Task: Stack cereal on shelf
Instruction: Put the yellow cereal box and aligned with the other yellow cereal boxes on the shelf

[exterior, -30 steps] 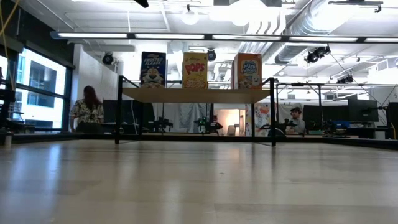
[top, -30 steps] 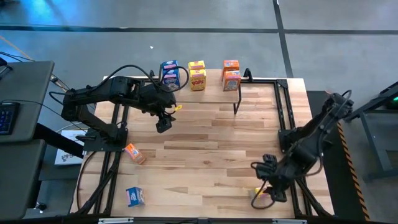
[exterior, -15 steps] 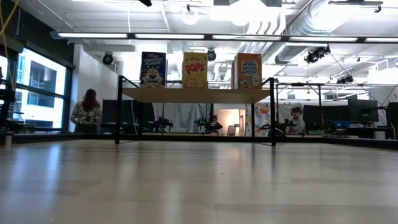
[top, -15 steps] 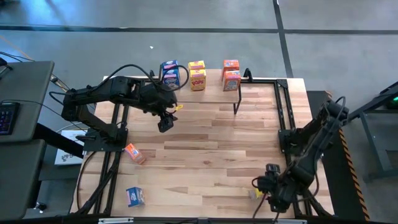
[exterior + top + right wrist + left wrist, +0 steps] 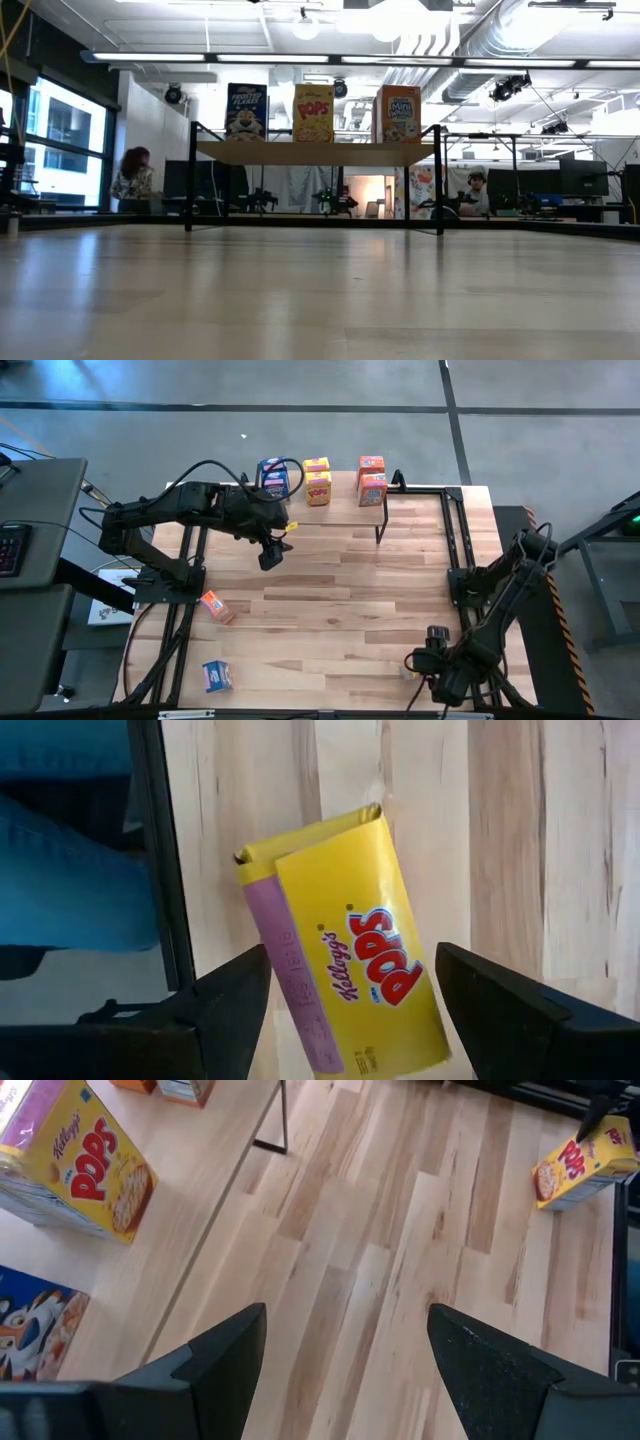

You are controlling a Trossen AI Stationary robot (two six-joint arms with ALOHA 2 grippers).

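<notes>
The shelf (image 5: 340, 498), a light wooden top on thin black legs, stands at the table's far edge. Blue (image 5: 246, 111), yellow (image 5: 313, 112) and orange-red (image 5: 397, 113) cereal boxes stand upright on it. My left gripper (image 5: 270, 555) hangs open above the table in front of the shelf. My right gripper (image 5: 350, 1010) is open at the near right corner, pointing down over a yellow cereal box (image 5: 345, 950) that lies flat on the table. Its fingers stand on either side of the box's end. An orange-red box (image 5: 215, 605) and a blue box (image 5: 217, 675) lie at the near left.
A black frame rail (image 5: 165, 870) runs along the table's near edge, close beside the yellow box. Beyond it shows a person's blue trouser leg (image 5: 60, 830). The middle of the table (image 5: 340, 600) is bare wood. People sit in the room behind the shelf.
My right gripper has swung toward the table's near edge and sunk, and now stands low over the lying yellow box. Its fingers keep the same gap. My left gripper has tipped up a little in place.
</notes>
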